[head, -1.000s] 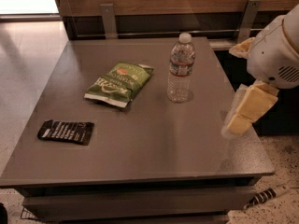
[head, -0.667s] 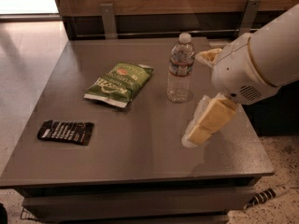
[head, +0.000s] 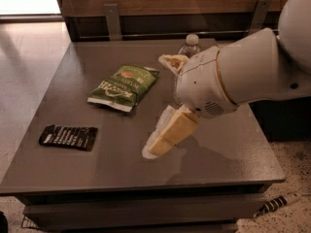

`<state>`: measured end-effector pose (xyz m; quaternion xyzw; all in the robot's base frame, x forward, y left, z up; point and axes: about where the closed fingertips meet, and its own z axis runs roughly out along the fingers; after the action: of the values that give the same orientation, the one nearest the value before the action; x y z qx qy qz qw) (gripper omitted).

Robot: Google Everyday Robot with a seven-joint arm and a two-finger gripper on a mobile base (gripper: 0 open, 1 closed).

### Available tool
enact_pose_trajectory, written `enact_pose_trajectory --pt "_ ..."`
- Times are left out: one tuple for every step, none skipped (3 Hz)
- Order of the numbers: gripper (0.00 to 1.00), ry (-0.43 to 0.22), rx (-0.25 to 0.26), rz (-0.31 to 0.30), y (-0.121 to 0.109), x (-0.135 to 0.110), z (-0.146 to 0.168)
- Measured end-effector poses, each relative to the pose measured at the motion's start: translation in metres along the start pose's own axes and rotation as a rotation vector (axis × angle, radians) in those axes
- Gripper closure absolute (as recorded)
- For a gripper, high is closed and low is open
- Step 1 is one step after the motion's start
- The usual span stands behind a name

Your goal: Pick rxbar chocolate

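The rxbar chocolate (head: 68,137) is a small flat black wrapper with white lettering. It lies on the dark table (head: 223,149) near the front left edge. My gripper (head: 168,99) hangs over the middle of the table, to the right of the bar and well apart from it. Its two pale fingers (head: 167,132) are spread apart with nothing between them. The big white arm reaches in from the right.
A green chip bag (head: 124,86) lies left of centre, behind the bar. A water bottle (head: 192,43) stands at the back, mostly hidden behind my arm. A wooden wall with metal brackets runs behind the table. A cable (head: 279,203) lies on the floor at the right.
My arm and gripper have swung left from the table's right edge to over its middle, closer to the bar. The bar, bag and bottle have not moved.
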<state>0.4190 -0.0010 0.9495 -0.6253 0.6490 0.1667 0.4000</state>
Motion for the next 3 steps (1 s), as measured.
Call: enact_pose_trajectory --pt "0.00 0.000 0.000 0.000 0.000 0.000 0.000" --pt "0.00 -0.025 -0.013 0.007 0.000 -0.001 0.017" --pt "0.00 -0.063 -0.037 0.013 0.002 -0.004 0.049"
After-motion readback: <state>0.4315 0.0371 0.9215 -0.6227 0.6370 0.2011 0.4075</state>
